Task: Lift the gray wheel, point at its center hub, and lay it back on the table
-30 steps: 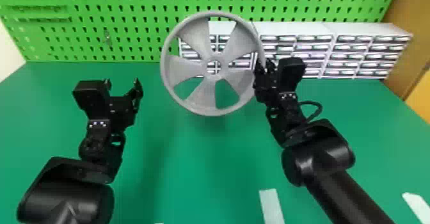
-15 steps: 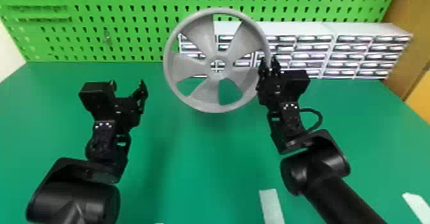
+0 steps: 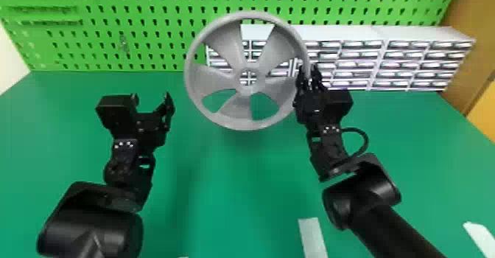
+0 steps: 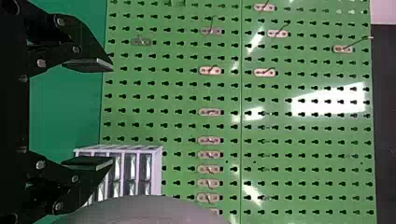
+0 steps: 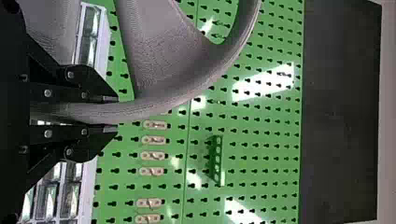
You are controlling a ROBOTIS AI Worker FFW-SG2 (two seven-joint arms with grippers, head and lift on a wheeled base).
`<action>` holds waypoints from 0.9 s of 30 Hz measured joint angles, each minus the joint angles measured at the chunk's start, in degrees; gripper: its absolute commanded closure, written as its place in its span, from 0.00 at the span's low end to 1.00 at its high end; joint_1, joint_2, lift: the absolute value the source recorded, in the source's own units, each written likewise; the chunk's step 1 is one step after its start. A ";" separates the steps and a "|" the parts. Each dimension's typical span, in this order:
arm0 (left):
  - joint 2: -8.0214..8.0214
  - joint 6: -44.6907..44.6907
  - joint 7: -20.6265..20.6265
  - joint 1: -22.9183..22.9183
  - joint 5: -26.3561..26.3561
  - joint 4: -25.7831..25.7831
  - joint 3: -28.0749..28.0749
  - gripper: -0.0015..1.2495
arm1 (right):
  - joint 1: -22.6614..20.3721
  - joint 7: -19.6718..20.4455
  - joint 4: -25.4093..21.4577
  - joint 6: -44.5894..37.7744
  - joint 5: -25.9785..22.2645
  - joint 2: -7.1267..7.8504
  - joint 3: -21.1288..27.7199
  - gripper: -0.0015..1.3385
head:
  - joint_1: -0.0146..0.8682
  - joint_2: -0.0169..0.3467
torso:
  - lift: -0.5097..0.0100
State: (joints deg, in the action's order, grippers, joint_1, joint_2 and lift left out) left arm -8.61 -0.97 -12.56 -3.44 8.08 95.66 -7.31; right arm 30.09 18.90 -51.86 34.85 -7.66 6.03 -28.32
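Observation:
In the head view the gray wheel [image 3: 235, 108] is held upright above the table, its hub facing the camera. My right gripper [image 3: 309, 82] is shut on the rim at the wheel's right side. The right wrist view shows the rim [image 5: 154, 105] between the two fingers of my right gripper [image 5: 114, 113]. Left of the wheel, apart from it, my left gripper [image 3: 153, 100] stands open with nothing between its fingers. In the left wrist view my left gripper [image 4: 112, 114] has its fingers wide apart, and part of the wheel's rim [image 4: 149, 211] shows beside them.
Behind the wheel, white drawer cabinets [image 3: 379, 36] stand along the back of the green table [image 3: 228, 202]. A green pegboard [image 3: 147, 36] rises behind them. White strips [image 3: 312, 237] lie on the table near the front.
The wheel and my right gripper have shifted a little left in the last half second, after a slight move right before it. My left gripper has moved right and stayed open.

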 measured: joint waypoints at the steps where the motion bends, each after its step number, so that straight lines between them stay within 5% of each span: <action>1: 0.04 0.00 0.00 0.00 0.02 -0.01 -0.05 0.43 | 0.05 0.01 0.04 0.03 0.04 0.02 0.07 0.97 | 0.80 0.18 | 0.80; 5: 0.18 0.00 0.00 0.00 0.08 -0.01 -0.15 0.46 | 0.18 0.00 0.13 0.04 0.09 0.03 0.36 0.97 | 0.80 0.18 | 0.80; 14: 0.59 -0.31 0.00 0.05 1.04 -0.03 0.16 0.77 | 0.24 0.00 0.18 0.05 0.02 0.13 0.54 0.97 | 0.80 0.18 | 0.80; 27: 2.55 -0.32 -5.99 1.46 -2.57 1.77 -0.79 0.90 | 0.23 0.00 0.18 0.05 -0.09 0.21 0.51 0.97 | 0.80 0.18 | 0.80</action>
State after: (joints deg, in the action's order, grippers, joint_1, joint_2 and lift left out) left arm -6.06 -1.28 -18.56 -1.98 5.51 97.42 -8.11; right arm 30.32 18.90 -51.68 34.90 -7.74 6.24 -27.81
